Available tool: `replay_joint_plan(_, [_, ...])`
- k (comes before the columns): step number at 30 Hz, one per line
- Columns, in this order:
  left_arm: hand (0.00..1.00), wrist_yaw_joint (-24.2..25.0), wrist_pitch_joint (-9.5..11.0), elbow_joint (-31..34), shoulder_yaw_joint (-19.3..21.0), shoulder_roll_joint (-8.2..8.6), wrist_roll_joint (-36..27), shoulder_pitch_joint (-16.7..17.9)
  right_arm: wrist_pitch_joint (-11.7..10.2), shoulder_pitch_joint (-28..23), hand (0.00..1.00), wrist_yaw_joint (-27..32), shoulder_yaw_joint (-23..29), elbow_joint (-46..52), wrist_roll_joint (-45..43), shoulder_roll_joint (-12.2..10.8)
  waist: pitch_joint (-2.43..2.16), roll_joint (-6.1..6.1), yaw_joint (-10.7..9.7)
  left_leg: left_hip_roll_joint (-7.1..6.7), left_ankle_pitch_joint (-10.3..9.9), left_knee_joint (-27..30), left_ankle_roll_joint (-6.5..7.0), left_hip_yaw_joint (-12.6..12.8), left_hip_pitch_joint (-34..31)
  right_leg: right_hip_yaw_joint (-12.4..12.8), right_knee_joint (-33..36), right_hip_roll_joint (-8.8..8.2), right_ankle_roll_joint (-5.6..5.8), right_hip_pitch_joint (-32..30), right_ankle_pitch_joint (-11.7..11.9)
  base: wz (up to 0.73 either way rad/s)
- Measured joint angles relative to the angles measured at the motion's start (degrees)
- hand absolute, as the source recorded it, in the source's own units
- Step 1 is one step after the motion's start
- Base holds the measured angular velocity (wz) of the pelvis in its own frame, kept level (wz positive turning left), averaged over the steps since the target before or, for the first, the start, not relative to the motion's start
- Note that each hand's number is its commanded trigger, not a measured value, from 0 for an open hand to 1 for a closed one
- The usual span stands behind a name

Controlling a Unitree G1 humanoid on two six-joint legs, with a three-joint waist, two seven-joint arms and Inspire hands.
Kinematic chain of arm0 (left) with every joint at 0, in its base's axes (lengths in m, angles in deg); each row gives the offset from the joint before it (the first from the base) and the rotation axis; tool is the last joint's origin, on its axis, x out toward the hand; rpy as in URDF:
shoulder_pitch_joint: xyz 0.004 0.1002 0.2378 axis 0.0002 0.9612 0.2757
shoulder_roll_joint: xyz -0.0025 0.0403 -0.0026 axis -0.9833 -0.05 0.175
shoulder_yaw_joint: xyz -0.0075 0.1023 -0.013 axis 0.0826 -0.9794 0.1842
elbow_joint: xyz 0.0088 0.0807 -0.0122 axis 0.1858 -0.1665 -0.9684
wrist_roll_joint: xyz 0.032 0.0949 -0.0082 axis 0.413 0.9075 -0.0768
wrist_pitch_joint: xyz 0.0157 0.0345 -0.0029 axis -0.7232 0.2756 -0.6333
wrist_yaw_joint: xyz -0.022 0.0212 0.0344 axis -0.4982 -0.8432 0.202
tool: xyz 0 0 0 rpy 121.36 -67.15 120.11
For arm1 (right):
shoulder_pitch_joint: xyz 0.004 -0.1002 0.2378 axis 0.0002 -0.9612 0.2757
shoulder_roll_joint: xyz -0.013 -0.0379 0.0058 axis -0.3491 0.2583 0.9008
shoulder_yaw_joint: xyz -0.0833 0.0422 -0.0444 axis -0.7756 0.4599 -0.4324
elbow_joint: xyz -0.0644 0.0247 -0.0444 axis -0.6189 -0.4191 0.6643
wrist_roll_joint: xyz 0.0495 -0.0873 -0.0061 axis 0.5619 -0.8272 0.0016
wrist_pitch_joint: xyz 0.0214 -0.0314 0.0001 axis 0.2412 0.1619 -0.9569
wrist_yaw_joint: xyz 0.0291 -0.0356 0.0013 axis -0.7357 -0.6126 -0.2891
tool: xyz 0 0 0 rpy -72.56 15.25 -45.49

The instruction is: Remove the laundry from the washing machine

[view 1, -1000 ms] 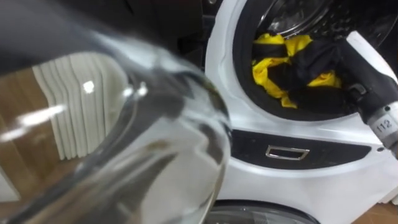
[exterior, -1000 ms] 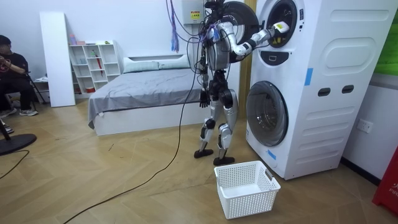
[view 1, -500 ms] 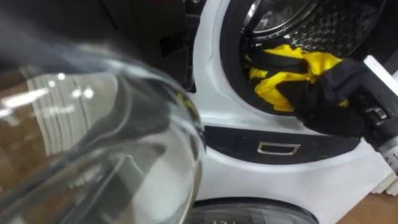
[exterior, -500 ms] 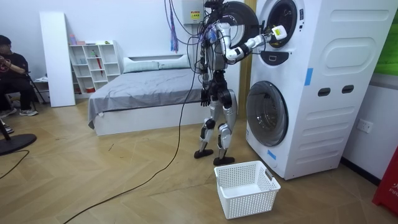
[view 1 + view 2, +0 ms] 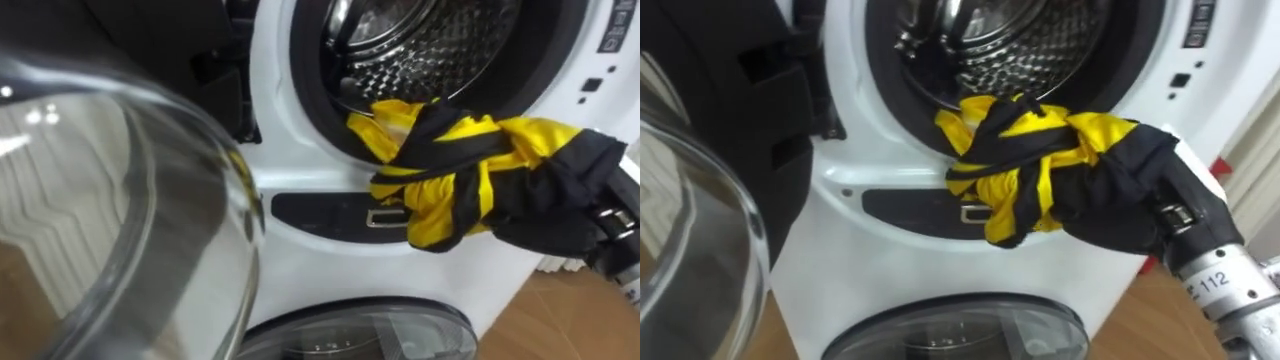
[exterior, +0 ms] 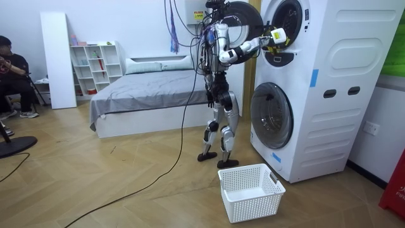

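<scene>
Yellow-and-black garment (image 5: pixel 445 185) bunched just outside the upper drum (image 5: pixel 420 50), in front of its lower rim. Clamped in the curled fingers of the right hand (image 5: pixel 560 205). Glass door (image 5: pixel 130 230) standing open at left. Left hand (image 6: pixel 207 99) down at the side. White basket (image 6: pixel 250 190) on the floor by the washing machine (image 6: pixel 329 88).

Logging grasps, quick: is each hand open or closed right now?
Left hand: cannot be told, hangs beside the body.
Right hand: closed on the yellow-and-black garment.
</scene>
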Motion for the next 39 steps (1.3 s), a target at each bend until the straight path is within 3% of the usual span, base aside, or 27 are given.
replay_joint_plan(6, [0.0, -0.1, 0.9, -0.4, 0.1, 0.0, 0.0, 0.5, -1.9, 0.0, 1.0, -1.4, 2.2, 0.4, 8.4, 0.0, 0.02, -0.15, -0.3, -0.07, 0.0, 0.2, -0.01, -0.2, -0.1, 0.0, 0.1, 0.03, 0.01, -0.1, 0.1, 0.0])
replay_joint_plan(12, [0.0, 0.0, 1.1, -0.4, 2.3, -0.08, 0.6, 0.6, -2.7, -1.1, 1.0, -1.5, 7.4, 0.6, 8.7, 0.0, 0.01, 0.14, -0.9, 0.23, -0.9, 1.9, 0.05, -0.1, -1.1, -0.1, 0.5, 0.06, 0.01, -0.5, 0.1, -0.01])
replay_joint_plan(16, [0.0, 0.0, 1.1, -0.3, 2.4, -0.11, 0.6, 0.6, -3.7, -4.0, 1.0, -0.5, 8.2, 0.3, 7.7, 0.0, 0.07, 0.33, -1.2, 0.26, -0.9, 1.9, 0.07, 1.4, -0.5, 0.9, 1.2, 0.29, 0.05, -0.6, 0.1, -0.14])
replay_joint_plan(24, [0.0, -0.1, 1.1, -0.2, 2.8, -0.15, 0.6, 0.4, -3.6, -9.5, 1.0, 0.5, 9.3, -3.1, 5.1, 0.1, 0.04, 0.35, -1.7, 0.42, -1.1, 1.9, 0.31, 4.8, -0.3, 4.0, 1.3, 1.06, 0.61, -1.4, 1.0, -0.2])
replay_joint_plan(28, [0.0, 0.0, 1.1, -0.2, 2.9, -0.38, 0.7, 0.6, -3.6, -10.2, 1.0, 1.3, 10.7, -3.5, 2.8, 0.4, 0.37, -0.21, -3.4, 0.27, -1.1, 2.4, 0.45, 5.7, -0.6, 4.8, 1.1, 1.03, 1.06, -1.6, 1.6, -0.14])
replay_joint_plan(39, [0.0, 0.0, -0.5, 0.4, 2.7, -0.81, 0.6, 0.3, -2.4, -13.8, 1.0, 4.4, 11.3, -10.6, -5.0, 0.3, 0.01, -0.47, -4.7, -0.07, -1.3, 2.9, 0.91, 7.1, -1.1, 6.2, 1.1, 1.04, 1.29, -2.6, 2.3, -0.07])
